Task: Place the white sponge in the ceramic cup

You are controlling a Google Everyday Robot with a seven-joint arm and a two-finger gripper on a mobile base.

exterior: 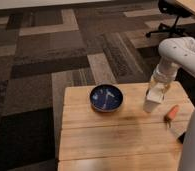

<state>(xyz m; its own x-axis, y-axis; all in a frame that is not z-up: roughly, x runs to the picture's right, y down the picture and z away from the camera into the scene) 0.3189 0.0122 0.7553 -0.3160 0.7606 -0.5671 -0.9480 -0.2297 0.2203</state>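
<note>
The ceramic cup (151, 104) is a small white cylinder standing on the wooden table (116, 135), right of the middle. My gripper (157, 90) hangs from the white arm straight above the cup, its tip well above the rim. The white sponge does not show as a separate thing; it is hidden at the gripper's tip or inside the cup, and I cannot tell which.
A wide dark blue bowl (106, 97) sits to the left of the cup. A small orange object (171, 113) lies to the right of the cup, near the table's right edge. My white body (193, 142) fills the lower right. Patterned carpet surrounds the table.
</note>
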